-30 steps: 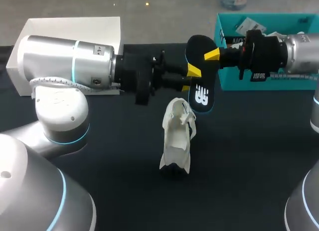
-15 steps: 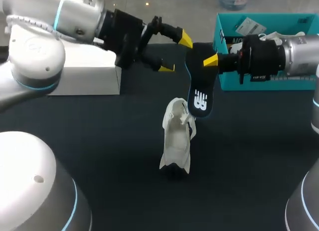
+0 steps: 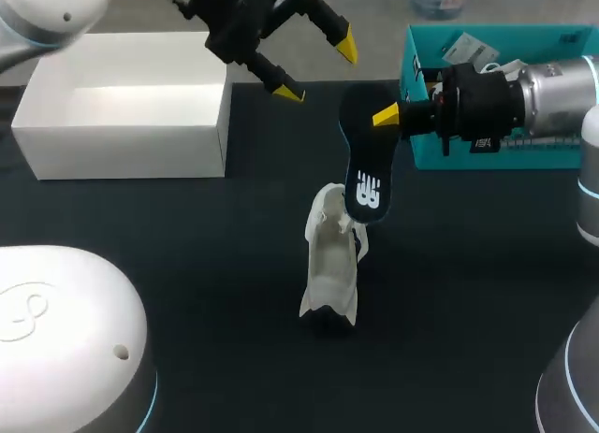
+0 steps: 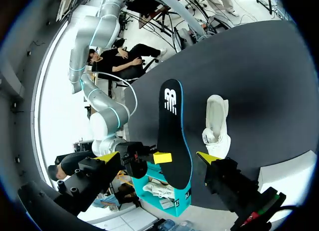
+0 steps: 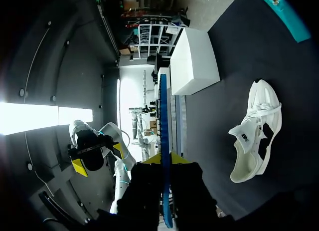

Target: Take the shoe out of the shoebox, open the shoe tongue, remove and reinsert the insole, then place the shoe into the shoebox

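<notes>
The white shoe (image 3: 332, 260) lies on the dark table, toe away from me, tongue pulled open. My right gripper (image 3: 388, 115) is shut on the toe end of the black, blue-edged insole (image 3: 363, 166), which hangs down with its tip just above the shoe's opening. My left gripper (image 3: 321, 70) stands open and empty, up and to the left of the insole, apart from it. In the left wrist view the insole (image 4: 174, 131) and shoe (image 4: 217, 126) lie ahead of the open left gripper (image 4: 158, 158). The right wrist view has the insole (image 5: 163, 121) edge-on between the right gripper's fingers (image 5: 165, 161), and the shoe (image 5: 254, 136) beside it.
An open white shoebox (image 3: 122, 138) stands at the back left. A teal box (image 3: 416, 148) with items inside stands at the back right, behind my right arm. My left arm's base (image 3: 65, 339) fills the near left corner.
My left gripper opened, let go of the insole and drew up and back to the left. The right gripper keeps the insole, which has come a little lower toward the shoe.
</notes>
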Controlling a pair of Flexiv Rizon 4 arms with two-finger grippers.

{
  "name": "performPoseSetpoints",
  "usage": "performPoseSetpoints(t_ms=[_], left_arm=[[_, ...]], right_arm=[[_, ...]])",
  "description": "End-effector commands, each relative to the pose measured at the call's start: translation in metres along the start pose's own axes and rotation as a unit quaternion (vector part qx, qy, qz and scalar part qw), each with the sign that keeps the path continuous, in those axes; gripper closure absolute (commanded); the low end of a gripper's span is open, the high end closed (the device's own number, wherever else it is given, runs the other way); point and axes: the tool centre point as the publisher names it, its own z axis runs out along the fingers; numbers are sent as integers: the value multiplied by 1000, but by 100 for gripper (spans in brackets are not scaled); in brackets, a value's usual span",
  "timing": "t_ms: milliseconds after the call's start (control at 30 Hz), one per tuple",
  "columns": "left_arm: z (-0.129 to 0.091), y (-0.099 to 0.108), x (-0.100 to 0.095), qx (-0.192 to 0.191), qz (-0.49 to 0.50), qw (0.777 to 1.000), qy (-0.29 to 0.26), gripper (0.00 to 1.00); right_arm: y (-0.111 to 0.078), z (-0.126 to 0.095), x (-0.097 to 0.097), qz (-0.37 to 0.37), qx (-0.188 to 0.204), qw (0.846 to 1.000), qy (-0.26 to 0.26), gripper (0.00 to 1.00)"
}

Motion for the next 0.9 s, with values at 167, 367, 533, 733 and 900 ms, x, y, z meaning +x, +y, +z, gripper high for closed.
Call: performPoseSetpoints(t_ms=[167, 367, 533, 733, 900], left_arm=[[-14, 6, -10, -19, -10, 971, 238, 0], [-16, 4, -14, -15, -26, 960, 277, 0], [-14, 3, -17, -7, -35, 949, 312, 0], [-9, 5, -26, -18, -19, 944, 330, 0], [-6, 9, -30, -20, -29, 941, 338, 0]], right_arm=[[4, 5, 0, 1, 3, 1000, -6, 100], [7, 8, -1, -1, 7, 1000, -6, 100], [8, 11, -2, 0, 15, 1000, -13, 100], [9, 13, -3, 0, 22, 1000, -15, 100], [9, 13, -2, -3, 25, 1000, -12, 100]])
